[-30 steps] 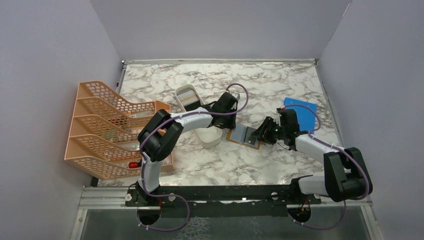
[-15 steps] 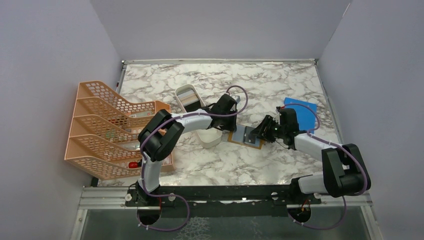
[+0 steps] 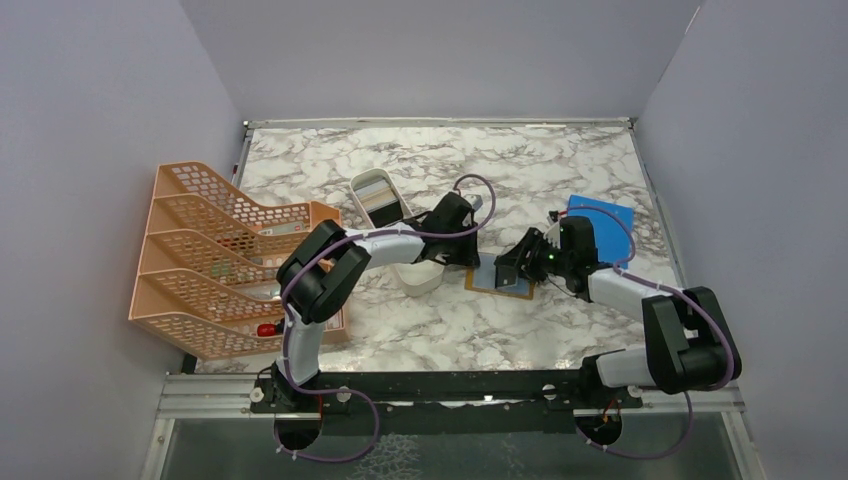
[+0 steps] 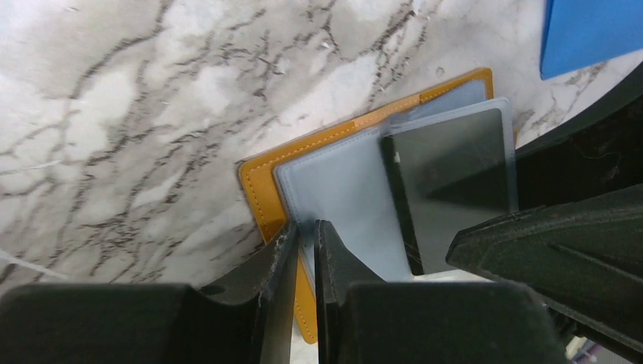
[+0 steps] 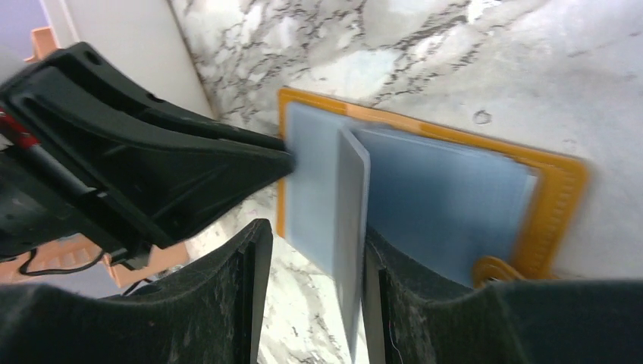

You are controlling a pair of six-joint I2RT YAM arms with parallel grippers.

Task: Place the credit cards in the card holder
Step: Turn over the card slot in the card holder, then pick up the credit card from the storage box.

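Open card holder (image 3: pixel 498 284) lies mid-table, just right of the white tray (image 3: pixel 422 276). My left gripper (image 4: pixel 305 246) is pinched on its grey pocket edge. My right gripper (image 5: pixel 315 288) has the holder's raised flap between its part-open fingers. Step: opening the holder. Next: let go with the left gripper, reach for a card. Fingers crowd close; bare table (image 3: pixel 430 330) nearer me.

1. A robotics lab test cell: plain lilac walls (image 3: pixel 90 150) box in a marble-patterned tabletop (image 3: pixel 400 340)
2. 2 cabled robot arms, the left arm (image 3: pixel 320 275) and the right arm (image 3: pixel 685 335), stand bolted to a black rail (image 3: pixel 450 385) at its near edge
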